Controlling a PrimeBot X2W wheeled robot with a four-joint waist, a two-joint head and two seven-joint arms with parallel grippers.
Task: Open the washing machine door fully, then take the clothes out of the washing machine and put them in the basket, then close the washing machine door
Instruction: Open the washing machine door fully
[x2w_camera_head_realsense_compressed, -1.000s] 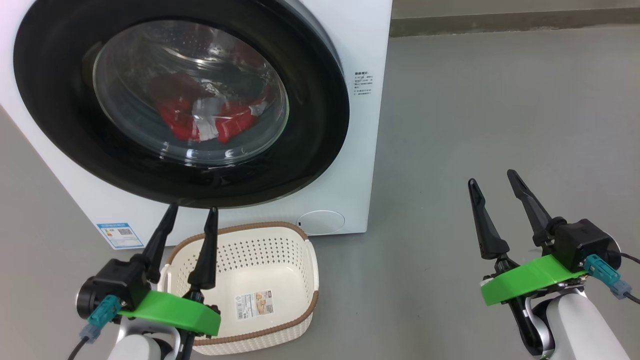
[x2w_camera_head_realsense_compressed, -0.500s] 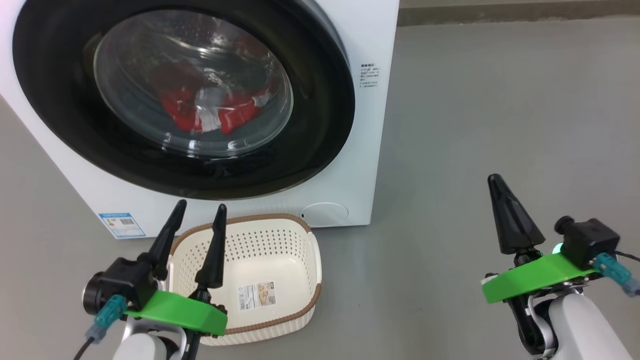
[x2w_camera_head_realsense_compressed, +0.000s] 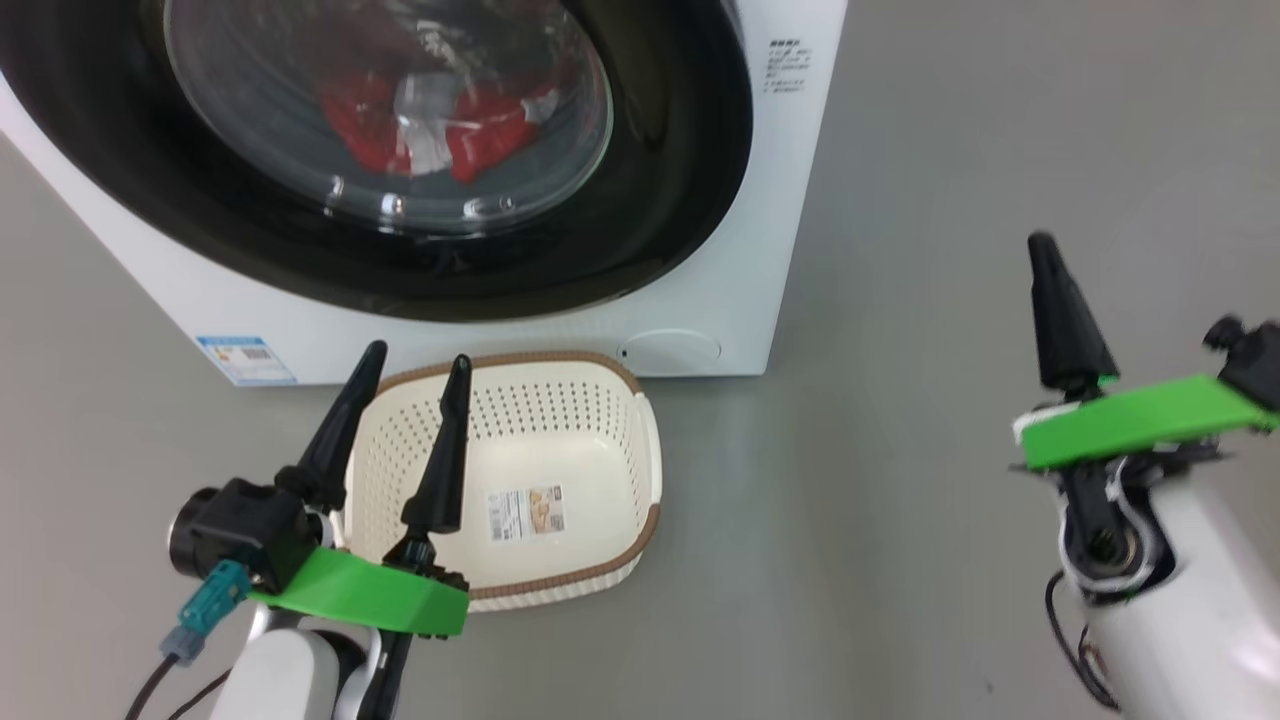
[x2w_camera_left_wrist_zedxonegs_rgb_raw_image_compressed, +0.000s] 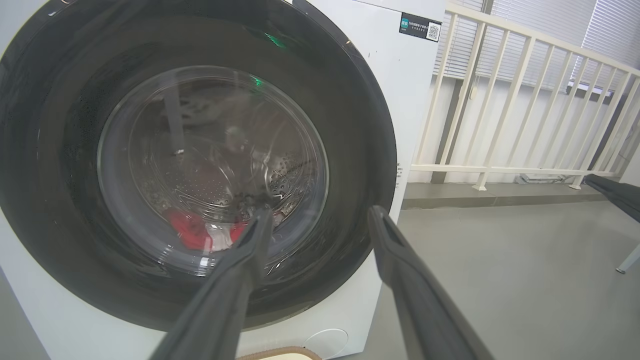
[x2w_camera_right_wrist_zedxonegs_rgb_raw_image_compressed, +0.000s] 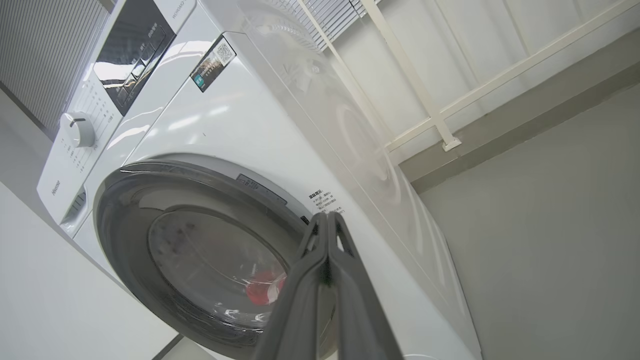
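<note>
The washing machine (x2w_camera_head_realsense_compressed: 790, 200) stands at the upper left, white. Its washing machine door (x2w_camera_head_realsense_compressed: 690, 170), black-rimmed with a glass bowl, lies flush against the front. Behind the glass lie the red and white clothes (x2w_camera_head_realsense_compressed: 480, 125). The basket (x2w_camera_head_realsense_compressed: 640, 540) sits on the floor below the door, with nothing in it but a sticker. My left gripper (x2w_camera_head_realsense_compressed: 418, 354) hangs open over the basket's left side, pointing at the door (x2w_camera_left_wrist_zedxonegs_rgb_raw_image_compressed: 350, 150), fingers apart (x2w_camera_left_wrist_zedxonegs_rgb_raw_image_compressed: 320, 212). My right gripper (x2w_camera_head_realsense_compressed: 1042, 245) is shut on nothing, out over the floor to the right, aimed at the machine (x2w_camera_right_wrist_zedxonegs_rgb_raw_image_compressed: 327, 216).
Grey floor spreads to the right of the machine. A white railing (x2w_camera_left_wrist_zedxonegs_rgb_raw_image_compressed: 500, 100) runs along the wall behind it. A control knob (x2w_camera_right_wrist_zedxonegs_rgb_raw_image_compressed: 77, 129) sits on the machine's top panel, and a blue label (x2w_camera_head_realsense_compressed: 245, 358) at its lower left corner.
My right gripper has gone from open to shut. The head camera has moved, so the machine and basket sit higher in the picture. The left gripper stays open.
</note>
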